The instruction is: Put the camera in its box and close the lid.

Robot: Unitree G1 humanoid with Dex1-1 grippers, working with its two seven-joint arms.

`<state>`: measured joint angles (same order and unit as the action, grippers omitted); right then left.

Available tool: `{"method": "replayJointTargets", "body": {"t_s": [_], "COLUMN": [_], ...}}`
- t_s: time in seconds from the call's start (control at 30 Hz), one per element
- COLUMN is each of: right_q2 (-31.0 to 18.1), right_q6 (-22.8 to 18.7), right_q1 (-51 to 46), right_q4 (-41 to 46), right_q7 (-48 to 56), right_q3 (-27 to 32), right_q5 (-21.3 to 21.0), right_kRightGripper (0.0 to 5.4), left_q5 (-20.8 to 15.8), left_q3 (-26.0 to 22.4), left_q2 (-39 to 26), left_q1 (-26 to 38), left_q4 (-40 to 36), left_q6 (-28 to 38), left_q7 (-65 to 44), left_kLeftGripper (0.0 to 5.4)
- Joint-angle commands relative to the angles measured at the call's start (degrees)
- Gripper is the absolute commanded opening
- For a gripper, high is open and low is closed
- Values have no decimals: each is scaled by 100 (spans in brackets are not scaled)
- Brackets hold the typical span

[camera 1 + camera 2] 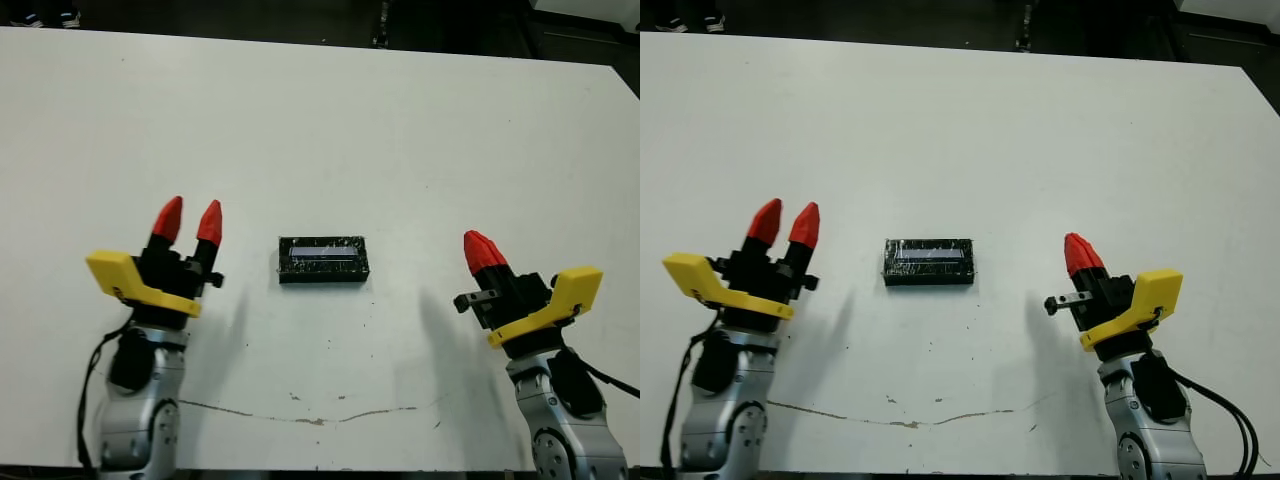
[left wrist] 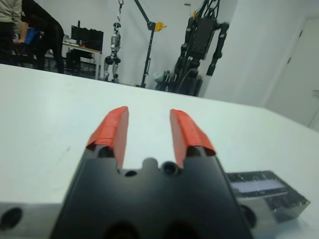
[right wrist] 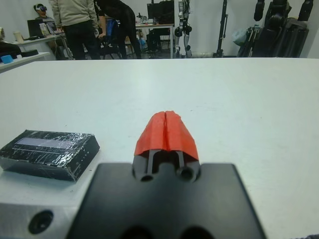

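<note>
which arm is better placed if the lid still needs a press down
Left, marginally. The left gripper is open and sits slightly nearer the closed lid; the right gripper is shut and a little farther off. Neither touches it.

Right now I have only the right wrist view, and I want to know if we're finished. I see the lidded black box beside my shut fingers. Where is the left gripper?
Observer: The left gripper hovers on the other side of the lid, apart from it.
Operator: Is it open?
Observer: Yes, its fingers stand apart with nothing between them.
Operator: Is any camera lying out on the table?
Observer: None shows anywhere on the table in the head views. The lid sits flat on the box.
</note>
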<state>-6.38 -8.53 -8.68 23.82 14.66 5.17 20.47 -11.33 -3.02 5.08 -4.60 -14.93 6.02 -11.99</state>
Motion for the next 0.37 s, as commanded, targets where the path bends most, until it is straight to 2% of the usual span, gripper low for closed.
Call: {"method": "replayJointTargets", "body": {"t_s": [0.03,0.37], "right_q2": [-14,-15], "right_q6": [-96,-50], "right_q1": [-40,-32], "right_q4": [-13,-40], "right_q7": [-65,-41], "right_q3": [36,4], "right_q5": [23,46], "right_kRightGripper": [0,0], "left_q5": [130,174], "left_q3": [98,178], "left_q2": [-26,-138], "left_q1": [-125,-151], "left_q4": [96,-9], "left_q6": [66,-70], "left_q7": [135,325], "left_kLeftGripper": [156,3]}}
